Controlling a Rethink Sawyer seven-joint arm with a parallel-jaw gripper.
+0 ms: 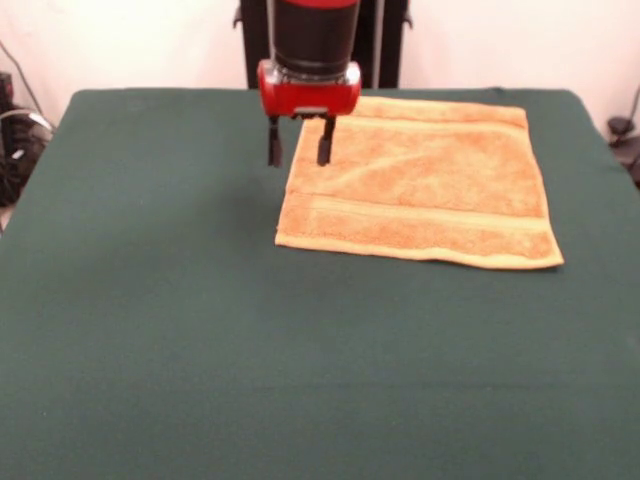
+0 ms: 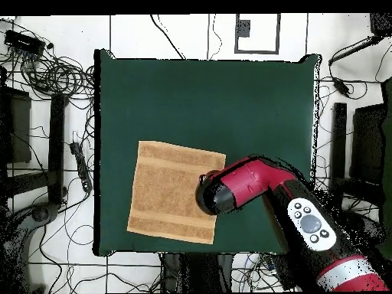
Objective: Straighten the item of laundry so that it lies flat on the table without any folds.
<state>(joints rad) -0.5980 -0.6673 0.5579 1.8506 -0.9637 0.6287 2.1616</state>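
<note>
The yellow-orange towel (image 1: 420, 180) lies spread out and flat on the dark green table (image 1: 200, 350), at the far right in the front view, with woven bands near its near and far edges. In the overhead view the towel (image 2: 168, 191) lies at the table's (image 2: 207, 92) lower left. My gripper (image 1: 298, 155) hangs just above the towel's left edge, its two dark fingers (image 1: 274, 148) apart and empty: one over bare table, one over the towel's edge. In the overhead view the arm's red wrist (image 2: 218, 193) hides the gripper and the towel's right edge.
The arm's red and black links (image 2: 306, 222) reach in from the bottom right of the overhead view. Cables and dark equipment (image 2: 46, 69) lie on the floor round the table.
</note>
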